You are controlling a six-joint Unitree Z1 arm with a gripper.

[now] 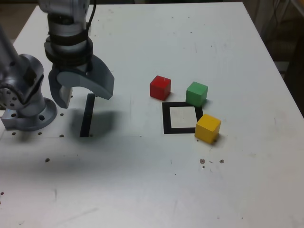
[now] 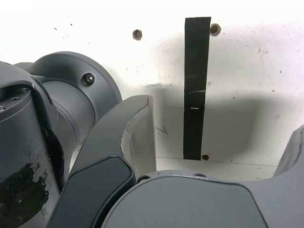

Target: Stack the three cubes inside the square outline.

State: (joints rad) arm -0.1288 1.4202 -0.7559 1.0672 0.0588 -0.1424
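Red cube (image 1: 160,88) on bench (image 1: 118,190), near the upper-left corner of the square outline (image 1: 166,124) in the exterior view. Green cube (image 1: 196,94) at its upper-right corner, yellow cube (image 1: 208,128) at its lower-right. None stacked. End effector (image 1: 87,97) above the black tape strip (image 1: 87,115), jaws wide apart, nothing between them.

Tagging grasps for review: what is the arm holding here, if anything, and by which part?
Nothing is held: the fingers stand wide apart, with only table and black tape strip showing between them.
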